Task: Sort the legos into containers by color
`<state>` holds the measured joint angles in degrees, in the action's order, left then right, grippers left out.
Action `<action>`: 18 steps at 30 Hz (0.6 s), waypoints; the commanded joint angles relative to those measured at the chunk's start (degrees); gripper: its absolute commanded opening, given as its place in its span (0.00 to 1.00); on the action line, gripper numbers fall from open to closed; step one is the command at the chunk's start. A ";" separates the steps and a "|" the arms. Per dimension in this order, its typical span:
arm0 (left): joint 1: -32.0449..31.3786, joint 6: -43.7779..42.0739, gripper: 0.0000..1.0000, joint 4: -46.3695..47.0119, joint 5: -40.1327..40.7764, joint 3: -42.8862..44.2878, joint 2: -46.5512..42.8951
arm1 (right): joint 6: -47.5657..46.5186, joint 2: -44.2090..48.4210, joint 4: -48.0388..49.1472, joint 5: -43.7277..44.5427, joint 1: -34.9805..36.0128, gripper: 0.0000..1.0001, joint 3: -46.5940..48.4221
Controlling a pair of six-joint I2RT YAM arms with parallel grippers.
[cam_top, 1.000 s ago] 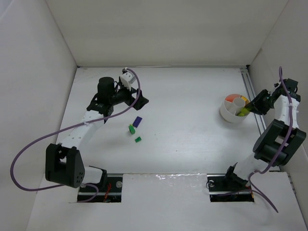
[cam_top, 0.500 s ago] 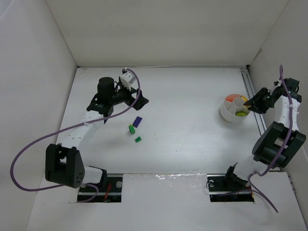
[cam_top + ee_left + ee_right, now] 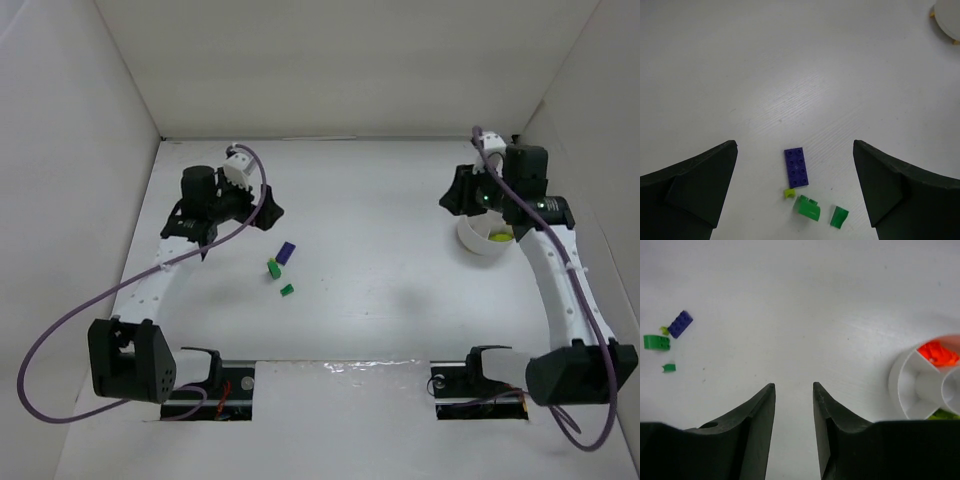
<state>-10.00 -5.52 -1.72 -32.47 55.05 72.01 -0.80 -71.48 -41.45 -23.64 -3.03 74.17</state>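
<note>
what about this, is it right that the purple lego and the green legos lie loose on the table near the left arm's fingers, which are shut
No. The left arm's fingers are wide open, not shut; the left wrist view shows it. The rest holds: the purple lego and the green legos lie loose on the table near them.

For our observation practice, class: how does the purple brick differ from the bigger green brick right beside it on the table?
Colour: the purple brick is dark violet, the green brick bright green. Shape: the purple brick is a long flat plate, the green brick shorter and chunkier. Studs: the purple brick shows eight on top; the green brick's are hard to make out. Both lie loose on the table.
</note>
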 commanded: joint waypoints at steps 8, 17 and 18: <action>6.48 -23.08 1.00 -20.15 -7.35 -2.93 -3.81 | -7.02 3.74 14.91 0.18 9.09 0.80 -6.76; 4.55 -37.63 0.83 -30.71 -1.28 -5.22 2.69 | -7.64 -4.10 9.64 -0.71 8.92 0.82 -2.63; 4.55 -37.64 0.81 -30.72 -0.76 -5.21 3.48 | -7.64 -4.62 9.03 -0.71 8.92 0.82 -1.93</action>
<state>-4.82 -37.23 -28.14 -34.74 49.78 73.67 -7.64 -76.90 -32.82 -22.59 6.33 68.45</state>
